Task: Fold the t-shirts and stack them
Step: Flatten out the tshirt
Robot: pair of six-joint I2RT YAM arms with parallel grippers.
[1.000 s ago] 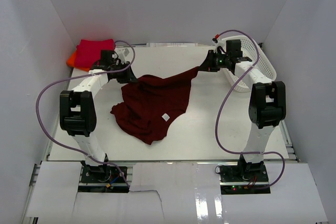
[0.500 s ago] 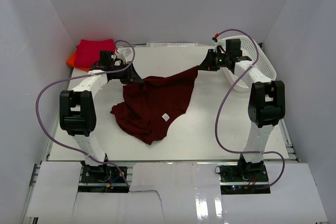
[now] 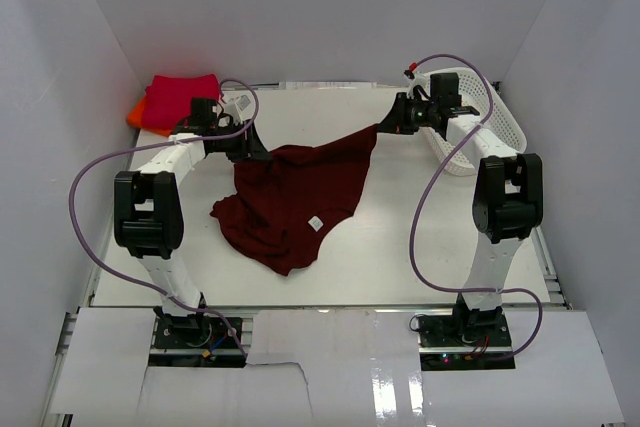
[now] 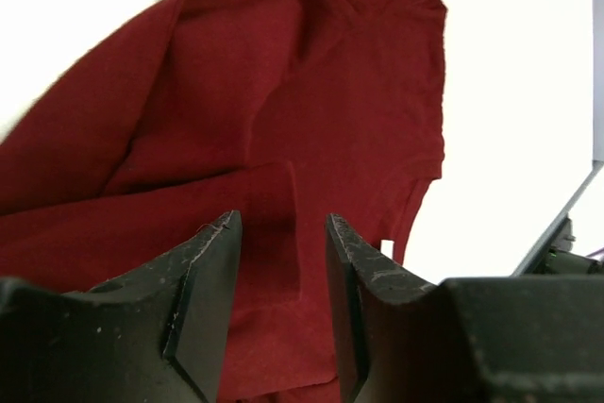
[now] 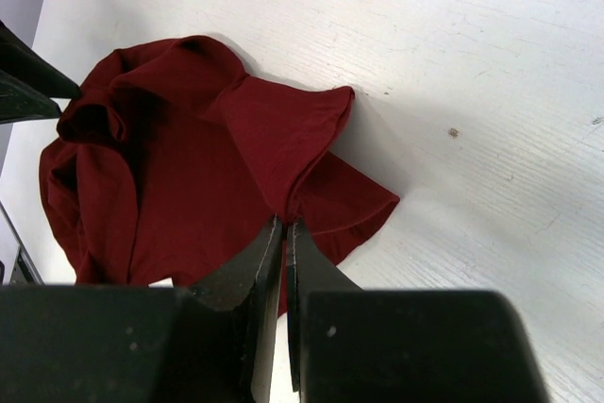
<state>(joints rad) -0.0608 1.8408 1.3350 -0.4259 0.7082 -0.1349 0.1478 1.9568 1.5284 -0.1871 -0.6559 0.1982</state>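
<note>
A: Left gripper: jaws partly apart, nothing between them. Cloth of the maroon t-shirt lies just beyond the tips.

B: Right gripper?

A: Closed to a slit, pinching an edge of the same shirt, which is drawn out toward the far right, near the basket.

B: How does the shirt lie?

A: Mid-table, long axis diagonal, from the pinched edge at far right to a crumpled lobe at near left. The left gripper sits at its far-left edge, so that arm is nearer the free side. My judgement: its next grasp lies just ahead of the tips.

B: Any writing?

A: Small white neck label, facing up, too small to read. No brands seen. The crimson t-shirt and orange t-shirt lie in the far-left corner, overlapping.
</note>
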